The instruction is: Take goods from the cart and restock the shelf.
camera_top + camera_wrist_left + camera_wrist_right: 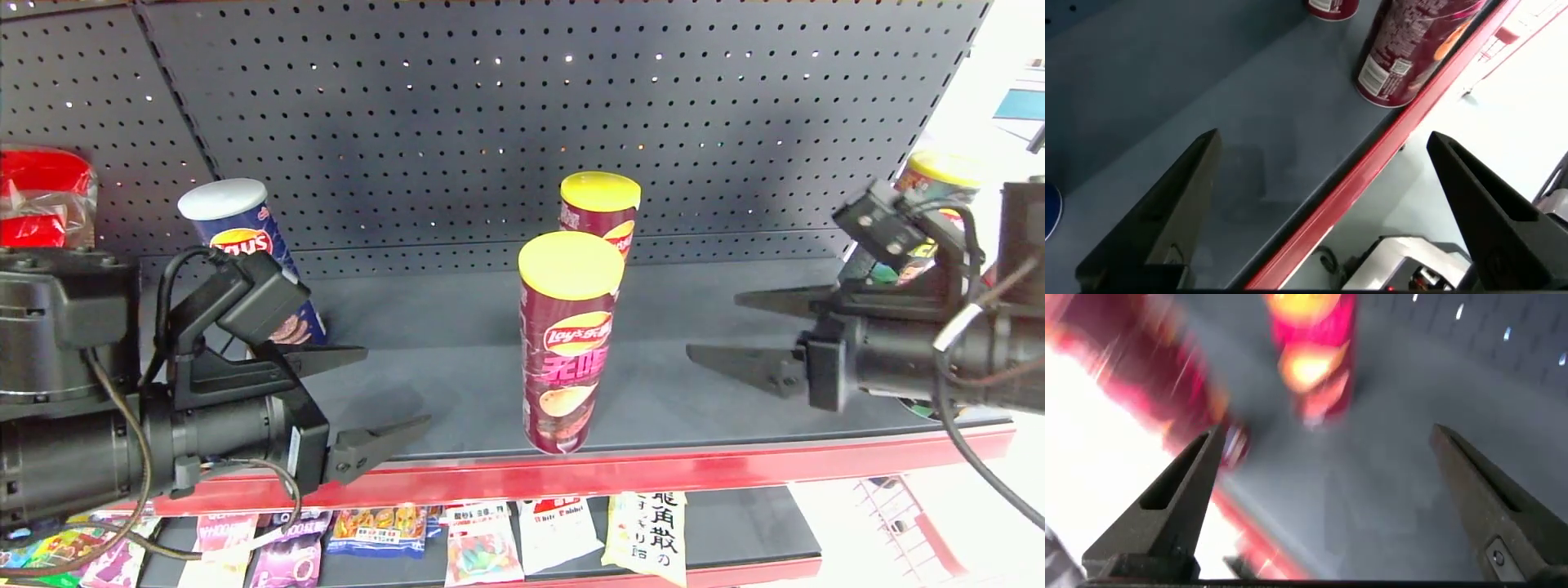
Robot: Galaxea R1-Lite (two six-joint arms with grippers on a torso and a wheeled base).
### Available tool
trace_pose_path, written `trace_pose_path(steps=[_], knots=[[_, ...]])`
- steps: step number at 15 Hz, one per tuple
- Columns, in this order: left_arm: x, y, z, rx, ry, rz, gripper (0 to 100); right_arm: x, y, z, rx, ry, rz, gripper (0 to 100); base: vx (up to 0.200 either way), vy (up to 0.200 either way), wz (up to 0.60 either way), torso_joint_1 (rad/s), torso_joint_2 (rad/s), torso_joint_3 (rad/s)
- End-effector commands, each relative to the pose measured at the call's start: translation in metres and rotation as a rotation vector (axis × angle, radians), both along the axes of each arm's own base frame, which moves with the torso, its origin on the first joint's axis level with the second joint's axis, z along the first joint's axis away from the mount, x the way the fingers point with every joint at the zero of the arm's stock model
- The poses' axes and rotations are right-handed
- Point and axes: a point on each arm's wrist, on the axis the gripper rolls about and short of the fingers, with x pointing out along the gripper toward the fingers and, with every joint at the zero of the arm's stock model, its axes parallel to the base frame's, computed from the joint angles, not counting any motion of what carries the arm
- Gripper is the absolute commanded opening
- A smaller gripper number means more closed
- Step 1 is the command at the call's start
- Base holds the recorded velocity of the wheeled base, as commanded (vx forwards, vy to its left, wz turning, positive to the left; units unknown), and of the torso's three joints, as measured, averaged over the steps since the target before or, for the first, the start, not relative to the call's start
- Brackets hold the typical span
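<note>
Two maroon cans (567,343) (600,204) and one blue can (237,224) stand on the shelf (457,367); left pincer (397,387) and right pincer (711,325) gape wide, empty.

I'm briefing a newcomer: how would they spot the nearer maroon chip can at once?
On the grey shelf with the red front lip stand two yellow-lidded maroon cans. Yours is the front maroon can, at the lip; the rear maroon can stands nearer the pegboard.
</note>
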Motion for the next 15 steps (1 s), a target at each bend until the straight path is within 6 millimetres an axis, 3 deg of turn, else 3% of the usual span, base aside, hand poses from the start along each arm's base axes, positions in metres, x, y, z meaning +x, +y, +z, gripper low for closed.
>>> trace_pose_path(steps=[1,4,6,10,15], knots=[[0.004,-0.012,-0.009,0.02,0.037,-0.041,100,-0.077,-0.033,-0.011,0.035,-0.065,0.014,100,0.0,0.0,0.0,0.0,0.0,0.0],[0.015,-0.023,-0.022,0.069,0.078,-0.024,100,-0.114,-0.051,-0.016,0.065,-0.14,-0.009,100,0.0,0.0,0.0,0.0,0.0,0.0],[0.03,-0.036,-0.03,0.12,0.084,0.023,100,-0.121,-0.061,-0.011,0.087,-0.18,-0.146,100,0.0,0.0,0.0,0.0,0.0,0.0],[0.047,-0.063,-0.036,0.138,0.094,-0.022,100,-0.116,-0.075,0.007,0.167,-0.199,-0.354,100,0.0,0.0,0.0,0.0,0.0,0.0],[0.056,-0.071,-0.044,0.158,0.108,-0.019,100,-0.116,-0.08,0.012,0.194,-0.205,-0.415,100,0.0,0.0,0.0,0.0,0.0,0.0]])
